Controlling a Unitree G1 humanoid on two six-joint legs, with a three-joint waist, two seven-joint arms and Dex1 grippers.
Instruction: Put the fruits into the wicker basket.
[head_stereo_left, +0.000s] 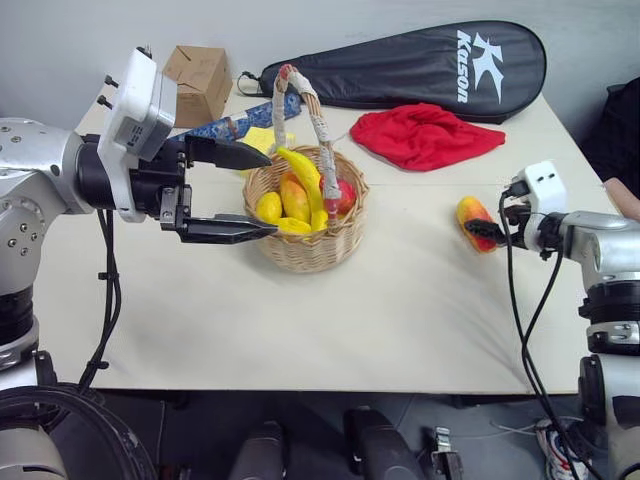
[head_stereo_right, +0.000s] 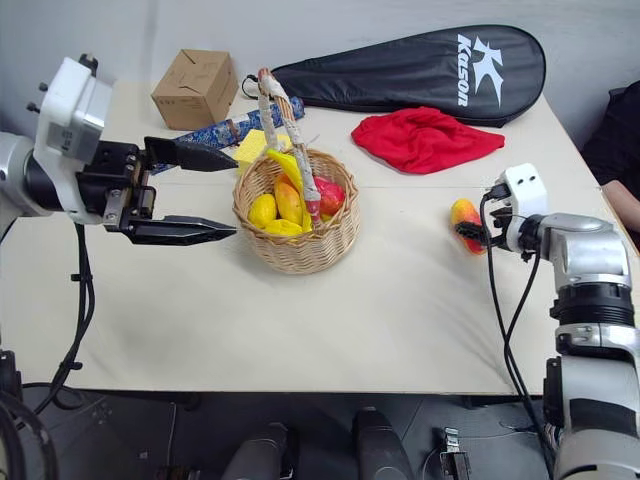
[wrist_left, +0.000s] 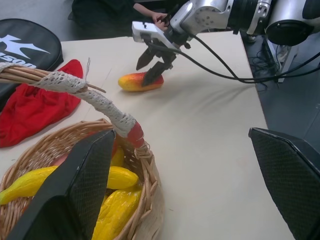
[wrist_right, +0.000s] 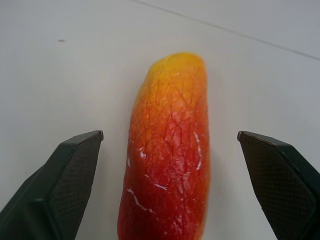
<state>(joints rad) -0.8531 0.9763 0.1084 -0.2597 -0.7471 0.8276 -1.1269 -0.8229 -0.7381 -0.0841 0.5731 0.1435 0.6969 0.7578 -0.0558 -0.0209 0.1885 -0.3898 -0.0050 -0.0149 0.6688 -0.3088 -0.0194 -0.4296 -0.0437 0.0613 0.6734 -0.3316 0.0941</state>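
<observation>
One mango-like fruit (head_stereo_left: 474, 219) is lying on the worktop (head_stereo_left: 400, 320), well to the right of the wicker basket (head_stereo_left: 305, 245). We are positioning our right gripper (wrist_right: 170, 175) around it, jaws released, one finger standing on each side and neither touching it. Inside the basket, a banana (head_stereo_left: 303, 172) and other yellow and red fruits are resting. We are holding our left gripper (head_stereo_left: 245, 190) just beside the basket's left rim, jaws spread wide and grasping nothing. Behind the basket, a red cloth (head_stereo_left: 425, 135) is lying on the worktop.

Racket bag (head_stereo_left: 420, 65), red cloth (head_stereo_left: 425, 135), box (head_stereo_left: 198, 82)
</observation>
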